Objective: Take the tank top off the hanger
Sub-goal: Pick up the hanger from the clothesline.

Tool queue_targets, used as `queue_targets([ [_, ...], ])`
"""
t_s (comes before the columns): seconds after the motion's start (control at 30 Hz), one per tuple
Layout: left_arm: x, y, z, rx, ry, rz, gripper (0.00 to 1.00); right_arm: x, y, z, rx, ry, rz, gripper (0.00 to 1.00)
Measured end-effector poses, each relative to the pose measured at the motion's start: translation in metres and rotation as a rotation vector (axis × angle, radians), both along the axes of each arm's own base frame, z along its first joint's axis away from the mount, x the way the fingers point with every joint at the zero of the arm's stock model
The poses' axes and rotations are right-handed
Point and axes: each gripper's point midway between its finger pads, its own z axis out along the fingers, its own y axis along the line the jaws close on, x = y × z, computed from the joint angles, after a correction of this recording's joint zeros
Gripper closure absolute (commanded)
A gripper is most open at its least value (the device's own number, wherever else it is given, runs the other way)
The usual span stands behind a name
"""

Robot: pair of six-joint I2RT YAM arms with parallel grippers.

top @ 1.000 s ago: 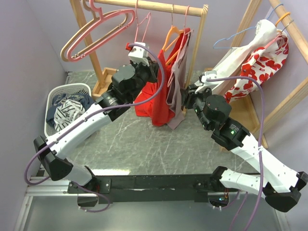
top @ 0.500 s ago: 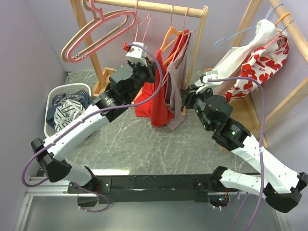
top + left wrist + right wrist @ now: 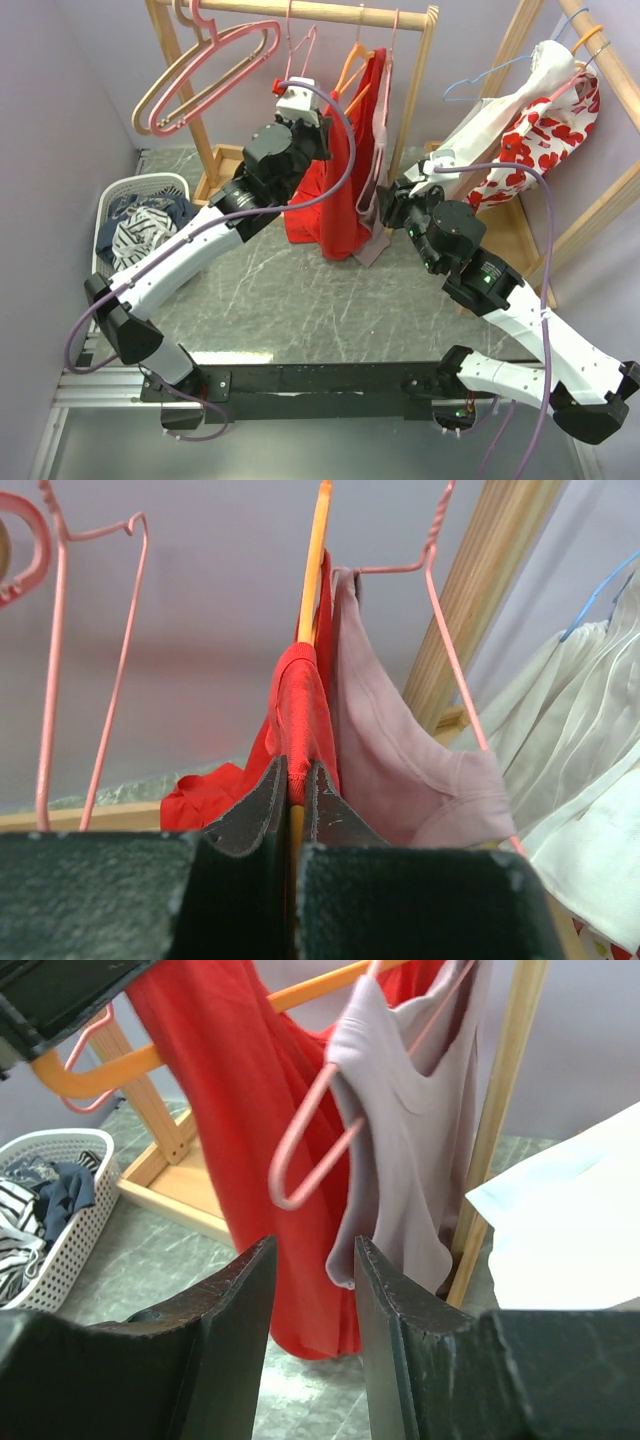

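Note:
A red tank top (image 3: 335, 205) hangs on an orange hanger (image 3: 352, 68) from the wooden rail. My left gripper (image 3: 326, 138) is shut on its shoulder strap (image 3: 298, 705), and the orange hanger (image 3: 314, 560) runs between the jaws too. Just right of it, a mauve tank top (image 3: 378, 150) hangs on a thin pink hanger (image 3: 440, 590). My right gripper (image 3: 313, 1245) is open, level with the mauve top's (image 3: 420, 1130) lower hem and just in front of it, with nothing between the fingers. In the right wrist view the red top (image 3: 240, 1110) hangs behind.
The wooden rack (image 3: 320, 14) carries bare pink and beige hangers (image 3: 200, 70) at its left end. A white laundry basket (image 3: 145, 181) with clothes stands at the left. A second rack at the right holds white and heart-print garments (image 3: 530, 130).
My left arm has moved only slightly with the red strap still pinched; both tops hang about where they did. The right gripper has stayed by the mauve top's hem.

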Motion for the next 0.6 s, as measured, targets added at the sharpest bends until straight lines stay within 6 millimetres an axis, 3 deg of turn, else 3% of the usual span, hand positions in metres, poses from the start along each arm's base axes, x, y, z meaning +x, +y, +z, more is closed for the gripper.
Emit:
queue_targets([
  [0.17, -0.015, 0.017, 0.008, -0.020, -0.017, -0.001, 0.99, 0.000, -0.001, 0.001, 0.002, -0.002, -0.003, 0.55],
  [0.4, -0.048, 0.049, 0.052, -0.106, -0.083, -0.013, 0.99, 0.000, -0.001, 0.001, 0.006, -0.001, -0.002, 0.55],
  [0.47, -0.057, 0.057, 0.060, -0.132, -0.088, -0.024, 0.99, 0.000, 0.000, 0.001, 0.007, -0.001, 0.000, 0.49],
  [0.6, -0.082, 0.079, 0.060, -0.158, -0.047, -0.045, 0.99, -0.001, 0.001, 0.002, 0.014, 0.000, 0.007, 0.47],
])
